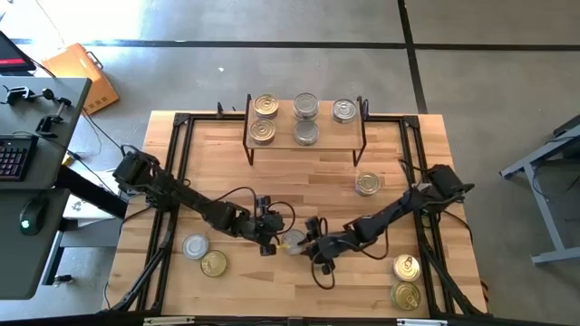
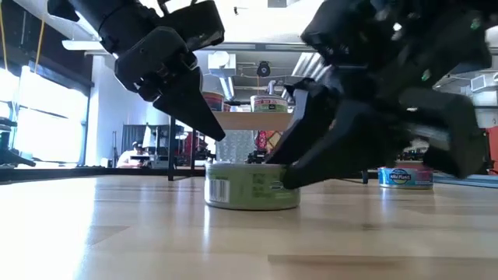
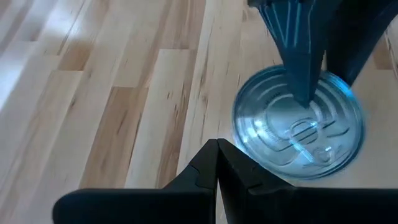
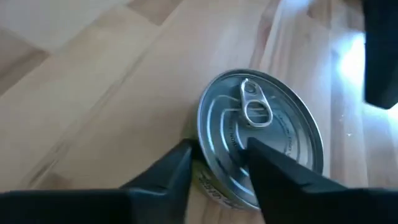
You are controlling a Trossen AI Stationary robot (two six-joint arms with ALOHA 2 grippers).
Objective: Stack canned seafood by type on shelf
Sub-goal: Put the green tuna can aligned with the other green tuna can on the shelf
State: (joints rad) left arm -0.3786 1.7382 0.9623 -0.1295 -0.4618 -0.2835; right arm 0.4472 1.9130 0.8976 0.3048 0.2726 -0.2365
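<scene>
Glossy silver metal tin [image 4: 261, 140], pale smooth wooden tabletop [image 4: 93, 93], matt dark fingers [image 4: 168, 171]

Two dark jointed arms trail thin black cables; each gripper has tapered, wedge-shaped black fingers.

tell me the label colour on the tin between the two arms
Green label on the tin; clearest in the low view.

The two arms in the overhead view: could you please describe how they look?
Both the left arm and right arm are dark, jointed links with thin black cables looping near the wrists. Each gripper, left and right, ends in two dark, wedge-shaped tapering fingers.
</scene>
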